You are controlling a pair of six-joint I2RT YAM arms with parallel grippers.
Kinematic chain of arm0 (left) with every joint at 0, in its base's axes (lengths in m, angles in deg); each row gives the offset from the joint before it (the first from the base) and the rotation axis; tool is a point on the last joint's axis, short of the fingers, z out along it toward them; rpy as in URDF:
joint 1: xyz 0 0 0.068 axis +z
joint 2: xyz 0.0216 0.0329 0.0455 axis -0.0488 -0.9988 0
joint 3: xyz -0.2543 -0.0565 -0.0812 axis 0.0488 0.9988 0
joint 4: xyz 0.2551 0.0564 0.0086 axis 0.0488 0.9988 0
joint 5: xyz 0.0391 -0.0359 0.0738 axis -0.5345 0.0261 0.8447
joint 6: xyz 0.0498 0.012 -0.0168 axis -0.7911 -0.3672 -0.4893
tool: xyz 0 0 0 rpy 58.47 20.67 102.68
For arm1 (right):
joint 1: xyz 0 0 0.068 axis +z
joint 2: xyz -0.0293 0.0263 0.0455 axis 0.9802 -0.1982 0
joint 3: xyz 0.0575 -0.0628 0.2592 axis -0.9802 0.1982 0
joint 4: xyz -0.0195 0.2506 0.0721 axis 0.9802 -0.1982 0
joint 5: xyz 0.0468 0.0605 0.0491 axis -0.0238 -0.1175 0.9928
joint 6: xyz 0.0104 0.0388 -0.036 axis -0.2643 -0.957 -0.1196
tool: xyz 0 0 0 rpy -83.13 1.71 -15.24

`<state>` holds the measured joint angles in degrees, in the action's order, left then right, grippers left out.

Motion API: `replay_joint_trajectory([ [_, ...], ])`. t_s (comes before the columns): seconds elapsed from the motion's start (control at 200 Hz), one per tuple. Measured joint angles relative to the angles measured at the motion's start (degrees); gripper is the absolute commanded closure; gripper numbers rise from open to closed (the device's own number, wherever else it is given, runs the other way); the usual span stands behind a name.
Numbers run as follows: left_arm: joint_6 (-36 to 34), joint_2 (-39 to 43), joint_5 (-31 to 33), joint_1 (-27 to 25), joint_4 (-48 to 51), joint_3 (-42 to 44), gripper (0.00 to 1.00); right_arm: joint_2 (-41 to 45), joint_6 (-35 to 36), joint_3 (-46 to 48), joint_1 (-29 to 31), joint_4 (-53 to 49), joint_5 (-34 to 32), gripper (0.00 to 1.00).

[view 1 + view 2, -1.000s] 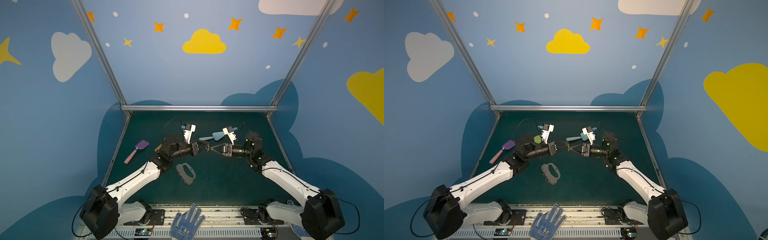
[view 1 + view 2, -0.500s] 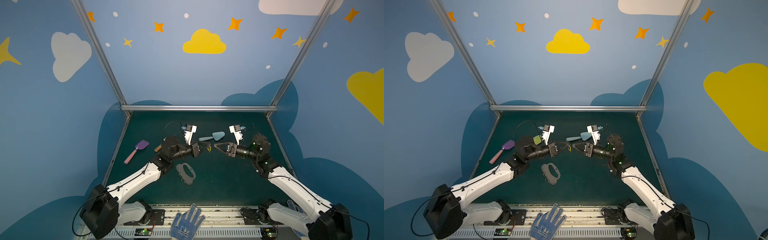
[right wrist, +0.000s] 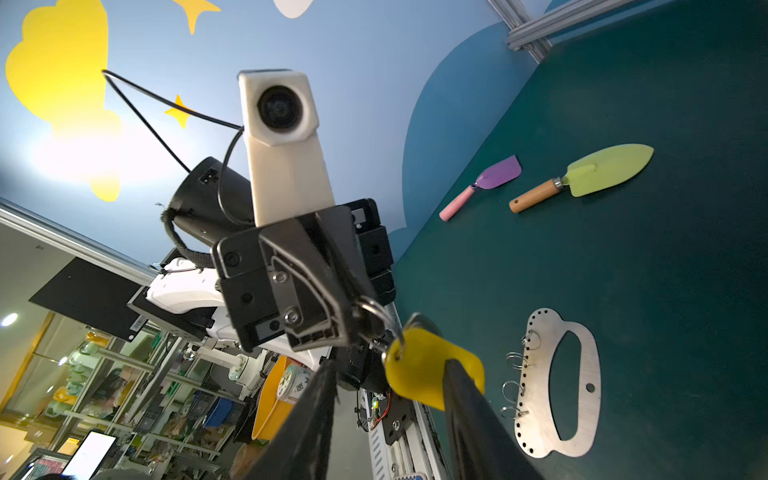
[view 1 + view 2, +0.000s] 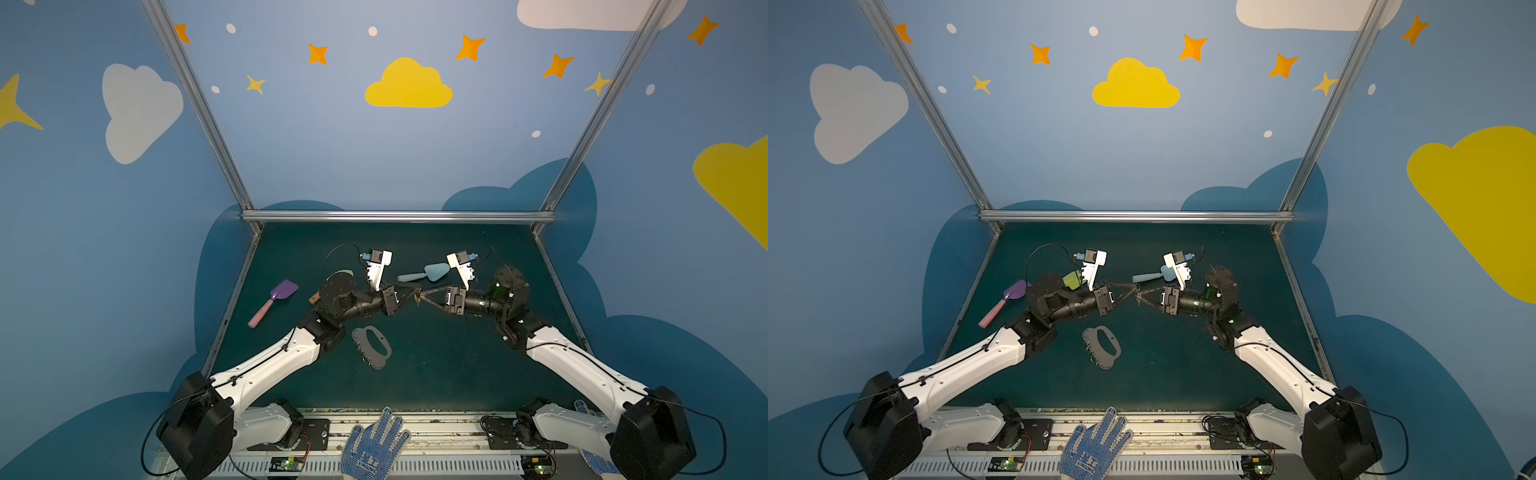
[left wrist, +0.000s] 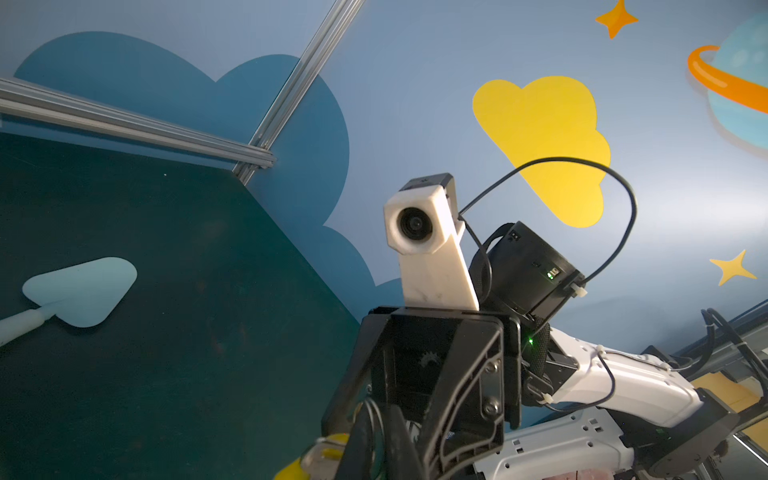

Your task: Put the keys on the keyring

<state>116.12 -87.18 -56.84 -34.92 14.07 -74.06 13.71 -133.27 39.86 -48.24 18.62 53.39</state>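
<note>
right pincer [image 4: 424, 296] swung back in, jaws spread around the yellow plastic tag of the small silver keys [image 3: 424, 370]; left pincer [image 4: 411, 292] pinches their wire ring mid-air. Flat grey perforated metal keyring [image 3: 588, 353] lies near-left on the counter [image 4: 457, 365].

White shell links on left arm [image 4: 270, 365] and right arm [image 4: 573, 365], with black joint housings and big black shoulder blocks [image 4: 199, 419]. Thin black cables [image 4: 266, 358] run clipped along the white links. Each wrist has a white angular camera mount [image 3: 278, 124] with a round black lens, a black looped cable [image 5: 615, 183] and a white zip tie [image 5: 578, 291]. The left hand [image 3: 359, 318] is black plastic with ribbed triangular fingers and silver screws [image 3: 291, 316]. Small green LED [image 5: 530, 341] on the right wrist. Black base plates [image 4: 307, 432].
</note>
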Motion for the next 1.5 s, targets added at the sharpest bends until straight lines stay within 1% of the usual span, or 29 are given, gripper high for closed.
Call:
replay_joint_trajectory([
  [0.05,0.04,0.07,0.00,-0.04,-0.24,0.00,0.89,0.42,0.48,0.07,0.31,0.09,0.02,0.57],
  [0.155,0.35,0.07,-0.02,-0.11,-0.50,0.00,0.89,0.76,3.06,0.00,0.87,-1.77,-1.22,0.54],
  [0.23,0.61,0.07,-0.13,-0.22,-0.55,0.00,0.89,1.01,6.05,-0.04,1.33,-4.72,-4.00,0.54],
  [0.391,1.31,0.07,-0.81,-0.24,-0.55,-0.02,0.89,2.89,11.32,-0.02,3.13,-7.78,-10.12,0.53],
  [0.491,1.77,0.07,-1.16,-0.24,-0.52,-0.02,0.89,4.28,14.16,-0.02,4.61,-8.68,-12.96,0.56],
  [0.511,1.84,0.07,-1.22,-0.24,-0.55,-0.02,0.89,4.37,14.84,-0.02,4.90,-8.81,-13.46,0.57],
  [0.621,2.21,0.00,-1.25,-0.31,-0.55,-0.02,0.90,4.63,17.03,-0.07,6.34,-10.05,-14.78,0.72],
  [0.726,2.25,0.00,-1.20,-0.33,-0.55,-0.02,0.90,4.61,18.40,-0.20,7.02,-11.39,-14.95,0.80],
  [0.891,2.19,0.00,-1.03,-0.33,-0.52,-0.02,0.90,4.79,19.85,-0.83,7.52,-13.03,-16.20,0.85],
  [0.986,2.16,0.00,-1.03,-0.33,-0.52,-0.02,0.90,5.51,20.57,-0.85,7.67,-13.94,-17.22,0.84],
  [1.117,2.16,0.00,-1.03,-0.35,-0.50,-0.02,0.90,5.81,21.09,-1.18,8.31,-14.12,-17.27,0.80],
  [1.222,2.16,0.00,-1.03,-0.37,-0.52,-0.02,0.90,5.68,21.66,-2.19,9.22,-14.84,-16.63,0.73],
  [1.292,2.16,0.00,-1.01,-0.46,-0.52,-0.02,0.89,5.49,22.27,-2.86,9.60,-15.26,-16.06,0.66],
  [1.497,1.62,0.00,-0.09,-0.57,-0.52,0.02,0.88,6.58,22.49,-3.04,9.16,-18.97,-17.46,0.62],
])
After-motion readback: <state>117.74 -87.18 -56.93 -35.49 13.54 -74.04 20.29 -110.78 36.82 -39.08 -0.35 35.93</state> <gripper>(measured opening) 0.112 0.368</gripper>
